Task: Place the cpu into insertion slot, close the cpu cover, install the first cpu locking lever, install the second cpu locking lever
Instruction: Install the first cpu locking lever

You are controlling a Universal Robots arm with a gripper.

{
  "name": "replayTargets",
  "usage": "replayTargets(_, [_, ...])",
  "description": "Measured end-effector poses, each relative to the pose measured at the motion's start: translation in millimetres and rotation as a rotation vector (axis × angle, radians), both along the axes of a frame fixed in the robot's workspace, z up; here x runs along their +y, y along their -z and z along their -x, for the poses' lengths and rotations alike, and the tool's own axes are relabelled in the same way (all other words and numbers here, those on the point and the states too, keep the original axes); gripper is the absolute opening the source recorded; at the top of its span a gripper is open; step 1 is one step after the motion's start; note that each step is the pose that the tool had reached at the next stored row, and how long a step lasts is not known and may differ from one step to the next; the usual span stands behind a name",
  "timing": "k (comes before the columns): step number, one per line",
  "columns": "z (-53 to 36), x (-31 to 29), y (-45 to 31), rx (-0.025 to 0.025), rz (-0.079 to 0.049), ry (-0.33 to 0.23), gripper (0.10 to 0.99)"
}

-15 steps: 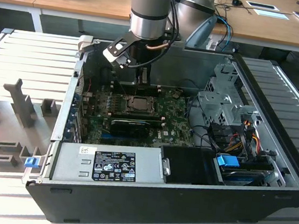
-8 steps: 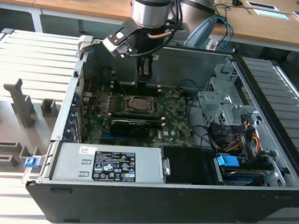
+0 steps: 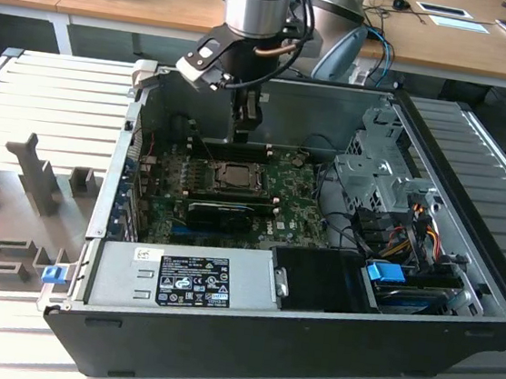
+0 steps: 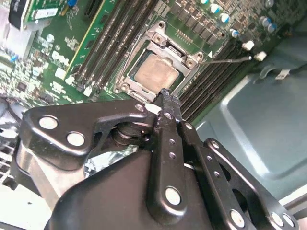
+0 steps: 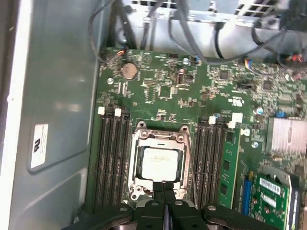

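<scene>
Matt silvery metal cpu, grey metal cpu cover, glossy end effector, prob. metal.

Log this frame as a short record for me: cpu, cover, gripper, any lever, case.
cpu: pale face up, inside the cover's cut-out
cpu cover: lying flat around the cpu
gripper: shut, nothing seen held, tips at the cover's edge; contact unclear
lever: thin rod sticking out beside the cover
computer case: open, motherboard exposed
</scene>
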State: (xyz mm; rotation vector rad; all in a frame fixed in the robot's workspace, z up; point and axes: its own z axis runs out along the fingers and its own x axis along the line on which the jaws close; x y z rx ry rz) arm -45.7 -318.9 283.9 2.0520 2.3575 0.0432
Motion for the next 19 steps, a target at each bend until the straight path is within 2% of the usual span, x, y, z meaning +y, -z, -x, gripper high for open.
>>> replayTargets(1, [0.1, 0.0, 0.3, 0.0, 0.0, -0.035, 0.106])
replayTargets(4, [0.2, 0.0, 0.7, 0.0002, 0.0, -0.059, 0.106])
replayTargets(10, [0.3, 0.0, 0.8, 0.0001, 0.0, -0.15, 0.106])
replayTargets(19, [0.3, 0.0, 0.9, 0.0001, 0.0, -0.229, 0.106])
